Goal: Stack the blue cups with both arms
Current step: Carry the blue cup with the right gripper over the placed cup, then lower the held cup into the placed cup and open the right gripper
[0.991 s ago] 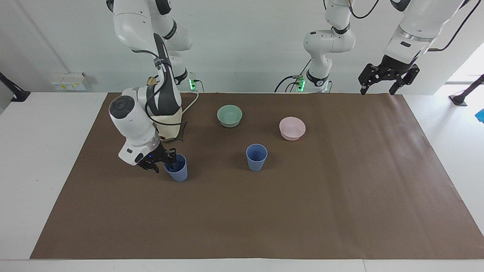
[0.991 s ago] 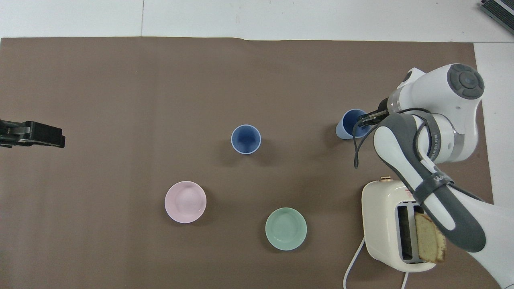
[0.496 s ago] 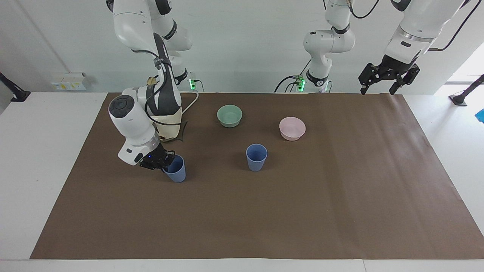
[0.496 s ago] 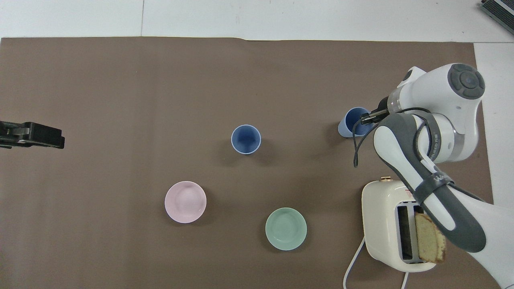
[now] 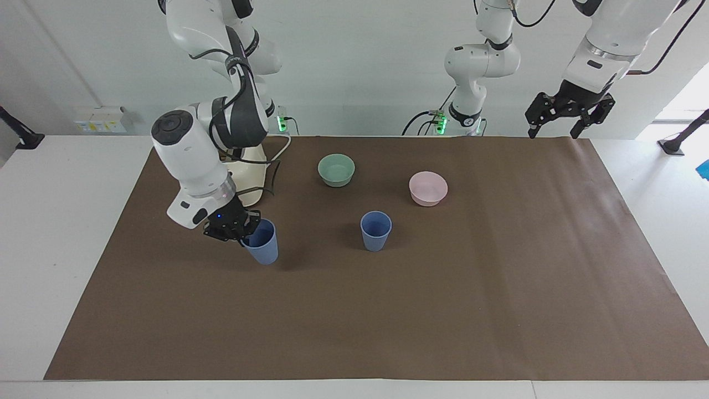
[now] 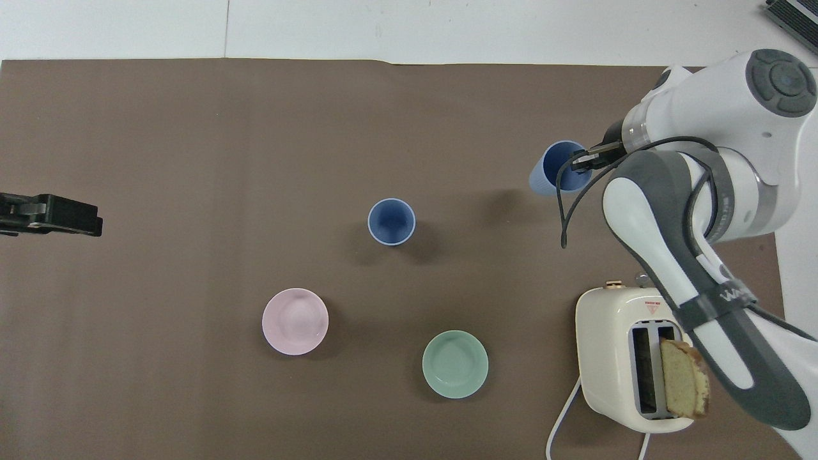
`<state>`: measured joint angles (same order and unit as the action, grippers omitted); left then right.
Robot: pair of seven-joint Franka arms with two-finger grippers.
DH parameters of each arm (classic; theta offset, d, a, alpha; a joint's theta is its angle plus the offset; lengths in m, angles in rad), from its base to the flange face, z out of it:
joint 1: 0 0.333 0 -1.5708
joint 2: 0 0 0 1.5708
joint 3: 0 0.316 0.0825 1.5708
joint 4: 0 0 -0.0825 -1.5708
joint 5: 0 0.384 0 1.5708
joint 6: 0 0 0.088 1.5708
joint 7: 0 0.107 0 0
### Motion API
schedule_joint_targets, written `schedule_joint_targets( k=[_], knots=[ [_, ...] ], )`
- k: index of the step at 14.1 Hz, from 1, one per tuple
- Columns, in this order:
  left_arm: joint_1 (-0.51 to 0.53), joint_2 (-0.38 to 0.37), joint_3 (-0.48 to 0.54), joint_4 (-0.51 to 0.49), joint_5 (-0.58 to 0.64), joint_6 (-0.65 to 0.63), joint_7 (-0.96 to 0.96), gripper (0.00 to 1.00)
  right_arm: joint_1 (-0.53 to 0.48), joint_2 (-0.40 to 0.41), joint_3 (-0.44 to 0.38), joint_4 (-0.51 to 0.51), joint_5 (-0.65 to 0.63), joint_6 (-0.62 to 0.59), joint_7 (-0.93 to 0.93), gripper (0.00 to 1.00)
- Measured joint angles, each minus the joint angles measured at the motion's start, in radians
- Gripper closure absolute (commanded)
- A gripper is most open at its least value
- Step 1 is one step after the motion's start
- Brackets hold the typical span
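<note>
Two blue cups are in view. One blue cup (image 5: pixel 376 230) (image 6: pixel 391 221) stands upright in the middle of the brown mat. The other blue cup (image 5: pixel 262 241) (image 6: pixel 557 168) hangs tilted just above the mat toward the right arm's end, its shadow on the mat beside it. My right gripper (image 5: pixel 243 228) (image 6: pixel 580 160) is shut on that cup's rim, one finger inside the cup. My left gripper (image 5: pixel 559 127) (image 6: pixel 96 225) waits open in the air over the mat's edge at the left arm's end.
A pink bowl (image 5: pixel 428 188) (image 6: pixel 295 321) and a green bowl (image 5: pixel 336 169) (image 6: pixel 455 363) sit nearer to the robots than the standing cup. A cream toaster (image 5: pixel 247 166) (image 6: pixel 621 360) with a bread slice (image 6: pixel 684 386) stands under the right arm.
My right gripper closed on the cup's rim, then lifted it off the mat, the cup now tilted. The right arm has risen. The left arm has not moved.
</note>
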<state>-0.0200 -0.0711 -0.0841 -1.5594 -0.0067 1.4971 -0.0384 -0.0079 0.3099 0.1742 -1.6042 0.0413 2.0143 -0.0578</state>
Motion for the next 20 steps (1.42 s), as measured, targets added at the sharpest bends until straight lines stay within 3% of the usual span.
schedule_joint_targets(
  k=[9, 15, 20],
  knots=[
    [0.000, -0.001, 0.013, 0.000, 0.000, 0.000, 0.000, 0.00, 0.246, 0.020, 0.004, 0.115, -0.001, -0.014, 0.385, 1.00],
    [0.000, -0.001, 0.013, 0.000, 0.000, 0.000, 0.000, 0.00, 0.327, 0.038, 0.005, 0.157, -0.001, -0.019, 0.423, 1.00],
    [0.000, -0.001, 0.013, 0.000, 0.000, 0.000, 0.000, 0.00, 0.337, 0.039, 0.038, 0.164, 0.000, -0.026, 0.423, 1.00]
  ],
)
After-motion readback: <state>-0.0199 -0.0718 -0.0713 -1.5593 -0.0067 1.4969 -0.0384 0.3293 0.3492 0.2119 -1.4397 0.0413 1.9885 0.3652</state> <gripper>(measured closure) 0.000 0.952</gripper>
